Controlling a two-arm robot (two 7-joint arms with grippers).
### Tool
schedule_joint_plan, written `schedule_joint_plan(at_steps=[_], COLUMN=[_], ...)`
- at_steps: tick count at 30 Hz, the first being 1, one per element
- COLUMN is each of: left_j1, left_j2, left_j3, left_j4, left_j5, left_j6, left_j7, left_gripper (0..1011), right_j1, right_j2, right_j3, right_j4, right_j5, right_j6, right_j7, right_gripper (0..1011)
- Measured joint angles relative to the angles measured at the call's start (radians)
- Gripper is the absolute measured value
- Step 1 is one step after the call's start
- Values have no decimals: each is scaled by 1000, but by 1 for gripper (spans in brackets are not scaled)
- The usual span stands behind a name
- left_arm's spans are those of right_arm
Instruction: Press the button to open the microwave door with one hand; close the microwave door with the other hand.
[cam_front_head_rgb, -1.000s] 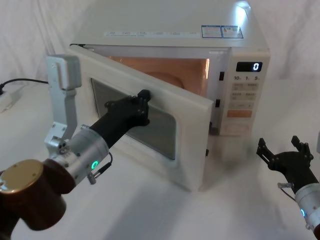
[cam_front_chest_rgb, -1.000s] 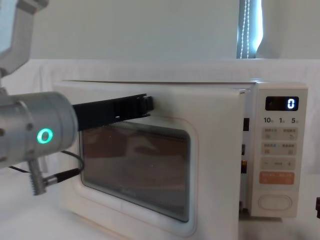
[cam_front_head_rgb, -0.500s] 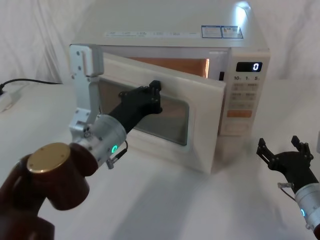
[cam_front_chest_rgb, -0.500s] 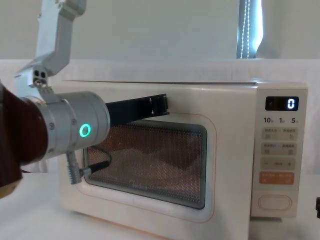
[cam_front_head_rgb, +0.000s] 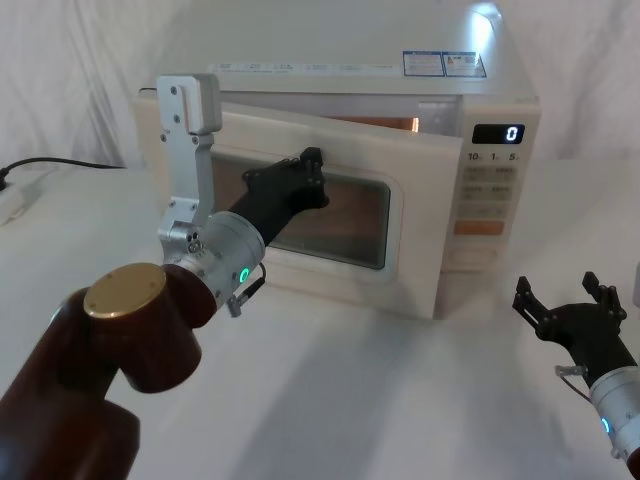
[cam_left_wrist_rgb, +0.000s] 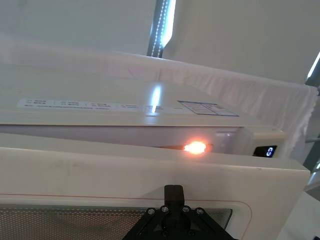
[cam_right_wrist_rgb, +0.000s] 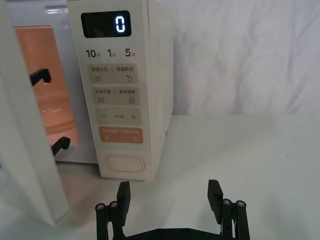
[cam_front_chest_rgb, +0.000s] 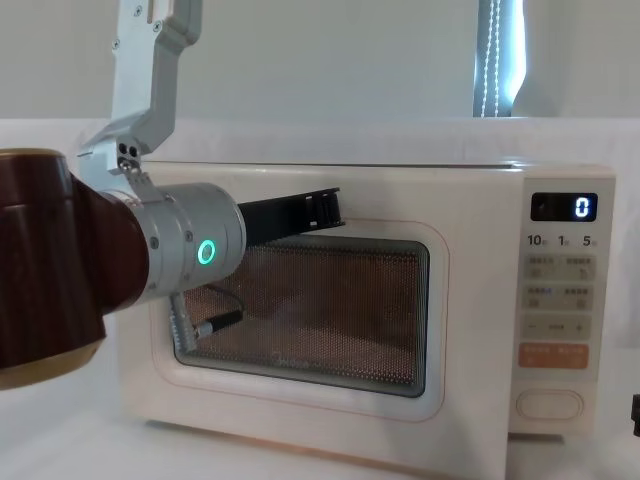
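The cream-white microwave stands at the back of the table, its display showing 0. The microwave door is ajar by a narrow gap at its right edge, and the lamp inside glows orange. My left gripper is shut, its tip against the door's upper frame above the dark window. The blank pill-shaped button sits at the bottom of the control strip. In front of it, my right gripper hovers open and low, holding nothing.
A black cable and a white power strip lie at the far left of the white-clothed table. My left arm's brown and silver links cross the space in front of the microwave's left half.
The door has swung from partly open to almost shut, pushed by my left gripper moving toward the microwave. The right gripper has stayed where it was.
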Motion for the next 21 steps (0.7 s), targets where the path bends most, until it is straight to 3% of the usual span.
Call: schedule_joint_plan(at_steps=[21], left_j1=[-39], left_j2=[-56], left_j3=[-29], left_j4=[77], left_j5=[46], left_j6=[5], left_j7=[-9], left_gripper=[0], right_j1=[0], right_j2=[0], right_j3=[0], right_j4=[0], right_j5=[0], right_j6=[0], right_j7=[0], right_gripper=[1002])
